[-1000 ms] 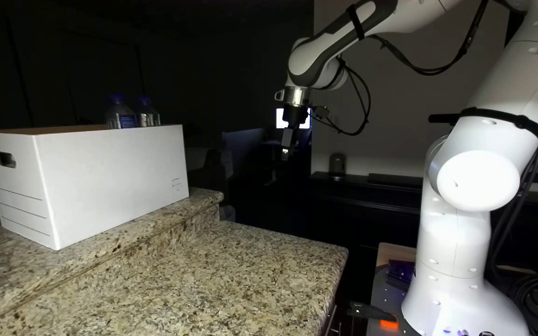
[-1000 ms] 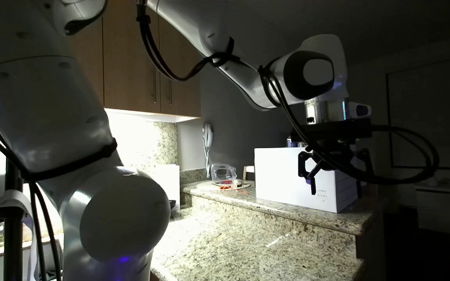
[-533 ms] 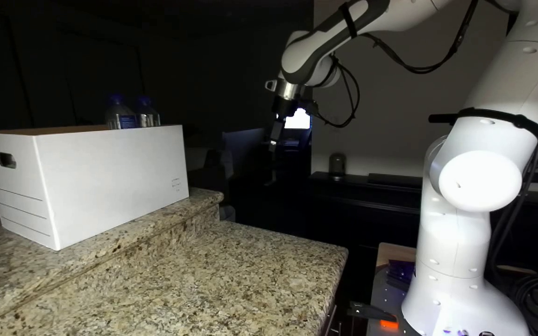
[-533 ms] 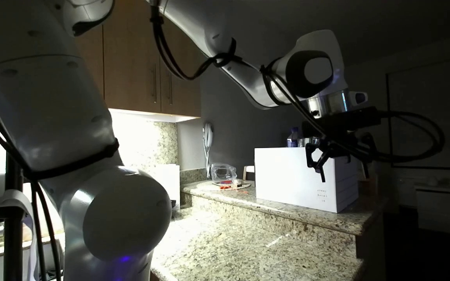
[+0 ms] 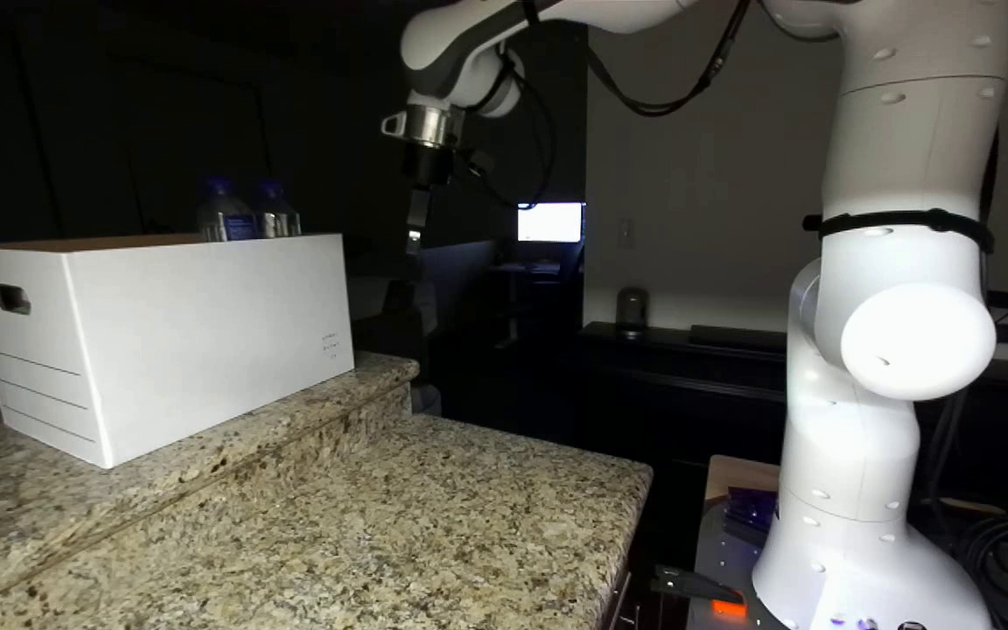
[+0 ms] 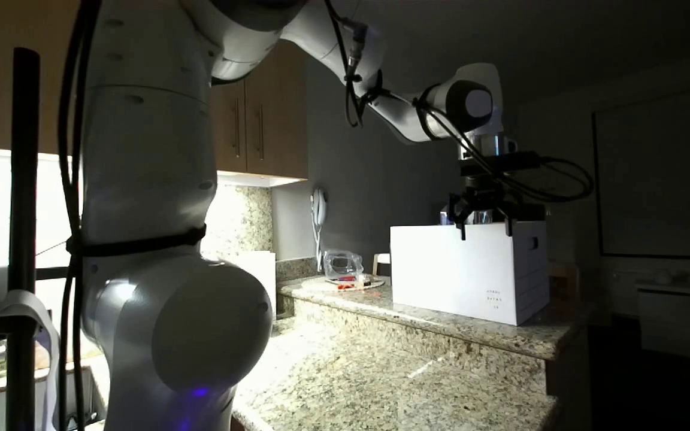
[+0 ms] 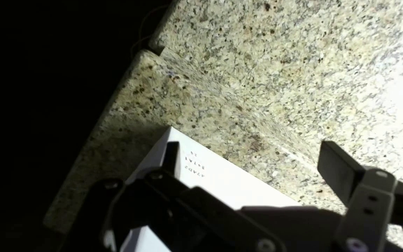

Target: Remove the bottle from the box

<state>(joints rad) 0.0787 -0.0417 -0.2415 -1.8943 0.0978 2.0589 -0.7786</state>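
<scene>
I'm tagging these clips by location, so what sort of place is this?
Probably a kitchen, perhaps in a home: cabinets hang on the wall, a speckled counter steps up to a higher level, and a backsplash stands lit beneath the cabinets.

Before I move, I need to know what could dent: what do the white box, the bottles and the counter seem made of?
White box: likely cardboard, matte white outside, brown inside. Bottles: clear and shiny, probably plastic, though glass can't be ruled out. Counter: looks like granite, perhaps polished, from its tan-and-dark speckle and bright glare; imitation stone is possible.
</scene>
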